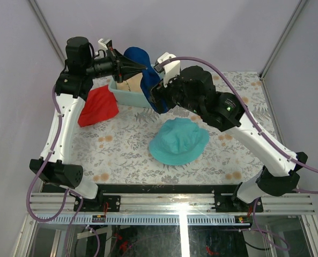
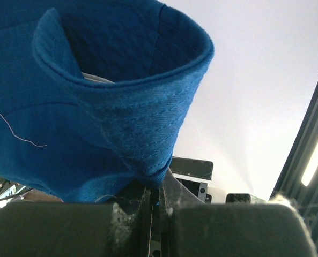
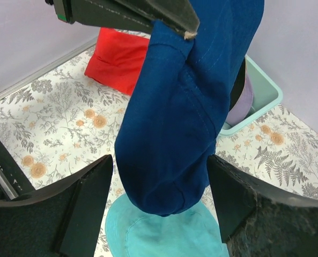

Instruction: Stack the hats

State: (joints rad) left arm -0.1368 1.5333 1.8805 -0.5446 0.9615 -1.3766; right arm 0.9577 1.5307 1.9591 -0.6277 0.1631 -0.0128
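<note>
My left gripper (image 1: 141, 67) is shut on the brim of the dark blue hat (image 1: 148, 80) and holds it hanging above the bin; the pinched brim shows in the left wrist view (image 2: 121, 123), at the left gripper (image 2: 159, 188). My right gripper (image 3: 160, 160) is open, with its fingers on either side of the hanging dark blue hat (image 3: 175, 134) and not pressing it. The teal hat (image 1: 179, 140) lies flat on the table, below the blue hat in the right wrist view (image 3: 164, 235). The tan hat (image 1: 127, 85) and the lavender hat (image 3: 238, 107) lie in the bin.
The pale-teal plastic bin (image 1: 127, 98) stands at the back of the table, also seen in the right wrist view (image 3: 266, 95). A red cloth (image 1: 98, 105) lies to its left. The table has a floral cover (image 1: 121, 144), with walls behind and at both sides.
</note>
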